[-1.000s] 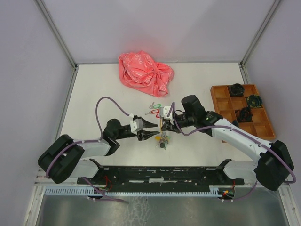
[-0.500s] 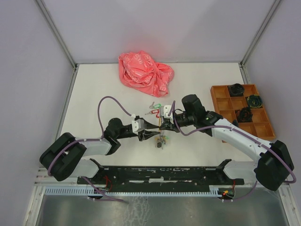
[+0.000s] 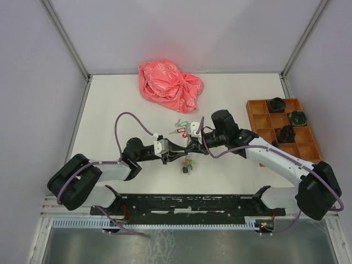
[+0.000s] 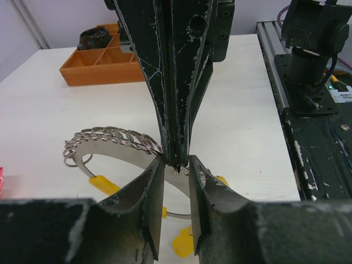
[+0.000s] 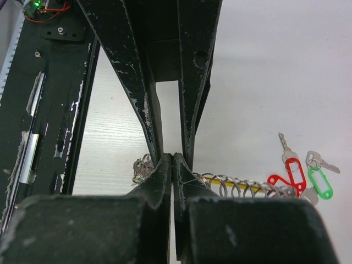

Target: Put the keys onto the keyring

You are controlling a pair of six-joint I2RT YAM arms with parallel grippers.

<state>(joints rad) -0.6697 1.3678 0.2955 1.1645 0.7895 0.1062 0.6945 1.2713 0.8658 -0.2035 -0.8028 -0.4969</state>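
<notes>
Status: right gripper (image 5: 173,164) clenched on the wire of the keyring (image 5: 231,184), mid-table. The left gripper (image 4: 176,184) has its fingers narrowly parted, straddling the same spot, apparently not pinching. The keys (image 5: 300,175), red and green tags, lie loose on the table (image 5: 275,66) beside the ring. None threaded; pickup and threading remain

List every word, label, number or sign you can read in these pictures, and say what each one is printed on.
Nothing can be read in any view.
Pink bag: any print on it is too blurred to read.
Red key tag and green key tag: the label windows show no readable writing.
</notes>
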